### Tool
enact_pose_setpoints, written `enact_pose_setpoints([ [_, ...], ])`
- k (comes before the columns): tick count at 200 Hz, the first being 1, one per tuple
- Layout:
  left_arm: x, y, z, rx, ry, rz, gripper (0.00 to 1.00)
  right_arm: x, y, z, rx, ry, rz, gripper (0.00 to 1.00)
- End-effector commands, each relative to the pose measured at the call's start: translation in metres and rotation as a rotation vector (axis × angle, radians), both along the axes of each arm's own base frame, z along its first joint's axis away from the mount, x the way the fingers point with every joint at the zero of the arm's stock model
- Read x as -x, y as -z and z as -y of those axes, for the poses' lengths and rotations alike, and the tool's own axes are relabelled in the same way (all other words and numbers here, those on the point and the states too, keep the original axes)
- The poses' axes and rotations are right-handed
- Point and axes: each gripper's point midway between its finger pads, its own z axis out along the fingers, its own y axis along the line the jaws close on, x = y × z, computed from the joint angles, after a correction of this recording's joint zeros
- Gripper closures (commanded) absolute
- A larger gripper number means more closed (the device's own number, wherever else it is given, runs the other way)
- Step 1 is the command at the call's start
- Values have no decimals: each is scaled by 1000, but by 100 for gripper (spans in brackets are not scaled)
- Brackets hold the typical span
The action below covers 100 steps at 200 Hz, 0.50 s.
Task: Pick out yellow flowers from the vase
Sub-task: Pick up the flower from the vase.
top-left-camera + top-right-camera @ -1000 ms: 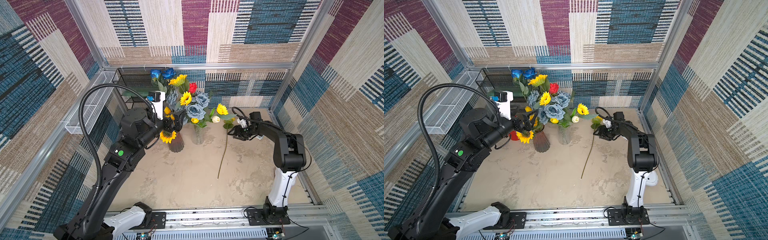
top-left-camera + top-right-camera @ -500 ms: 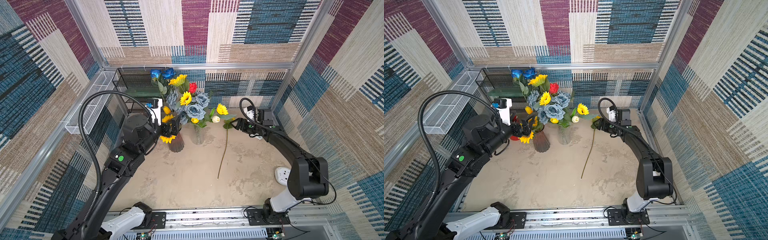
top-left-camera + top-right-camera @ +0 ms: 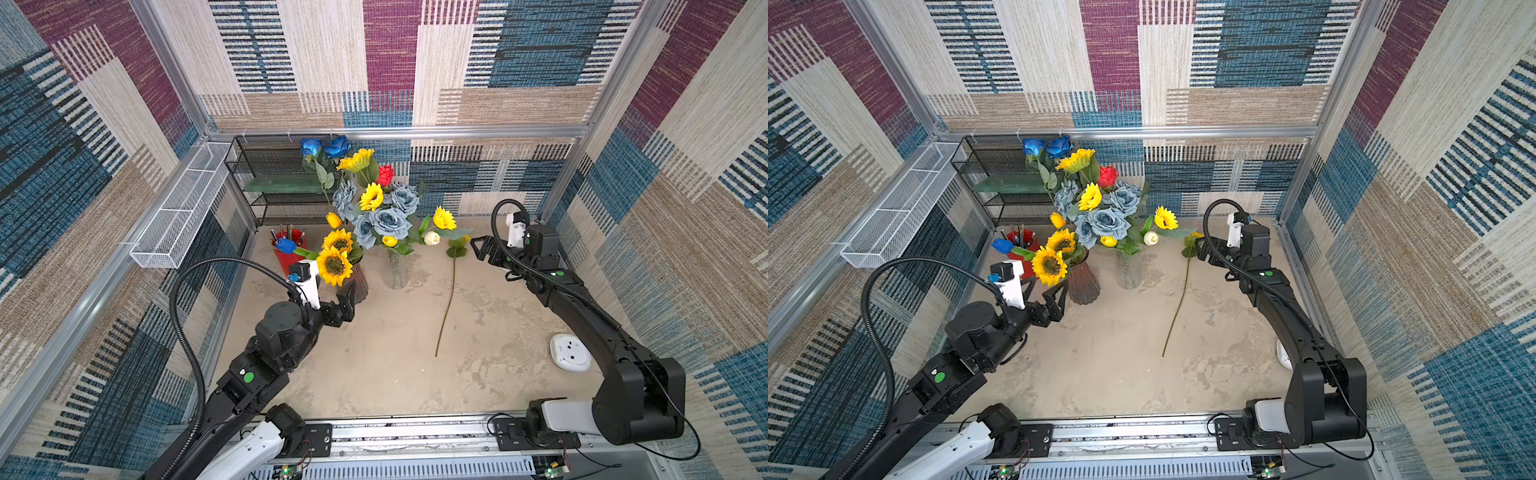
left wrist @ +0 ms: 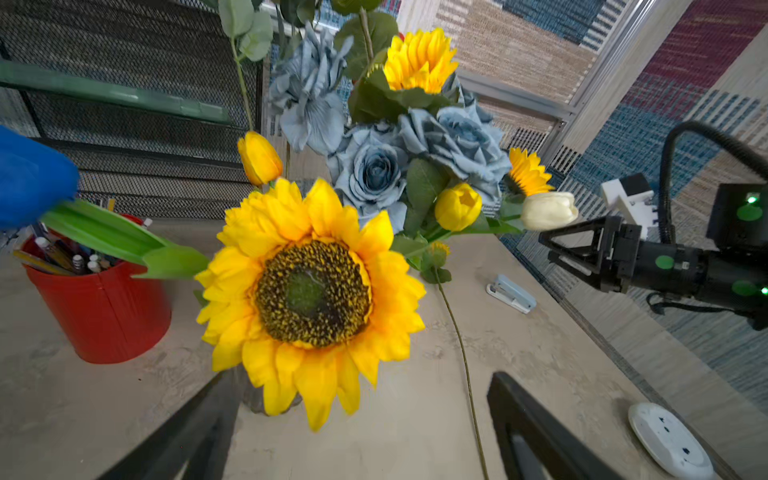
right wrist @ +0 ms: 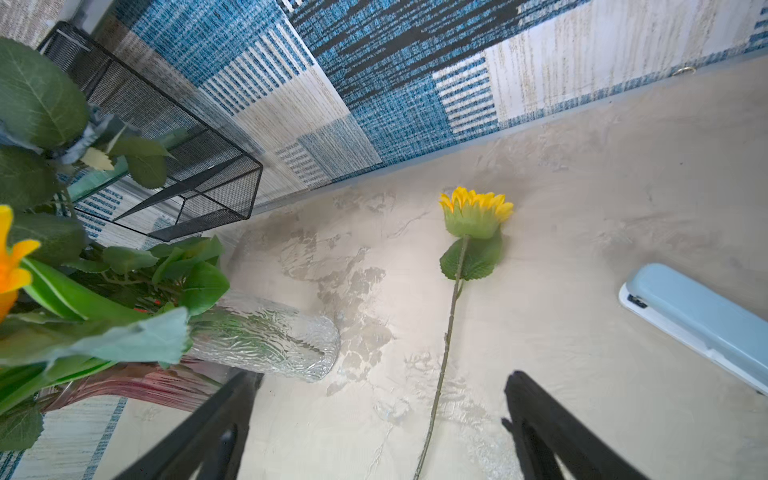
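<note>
Two big sunflowers [image 3: 334,266] lean out of a dark ribbed vase [image 3: 360,284]. More sunflowers [image 3: 371,196] and yellow tulip buds [image 3: 389,241] stand among grey-blue roses over a clear glass vase [image 3: 397,272]. One sunflower [image 3: 457,245] lies flat on the table, its stem [image 3: 446,307] running toward the front. My left gripper [image 3: 1044,291] is open, high above the table, just in front of the nearest sunflower [image 4: 311,286]. My right gripper [image 3: 482,249] is open and empty, close to the lying flower's head [image 5: 473,216], with the stem passing between its fingers [image 5: 540,419] in the right wrist view.
A red pen cup [image 3: 286,253] stands left of the dark vase, before a black mesh shelf [image 3: 270,174]. A white wire basket [image 3: 178,212] hangs on the left wall. A light-blue stapler [image 4: 511,293] and a white round device [image 3: 569,353] lie on the right.
My right gripper opened, rose from near the sunflower lying on the table, and drew back to the right. My left gripper dropped from among the sunflower heads to just in front of them.
</note>
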Motion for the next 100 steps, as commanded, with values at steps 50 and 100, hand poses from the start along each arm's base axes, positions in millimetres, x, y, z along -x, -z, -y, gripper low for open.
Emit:
enact_pose_setpoints([
  [50,-4,43,-2,-118,-202,132,7,-5,-9,3,-29,2,33,4],
  [100,-25,34,13,-201,-242,226,3,-5,-7,4,-47,-11,24,4],
])
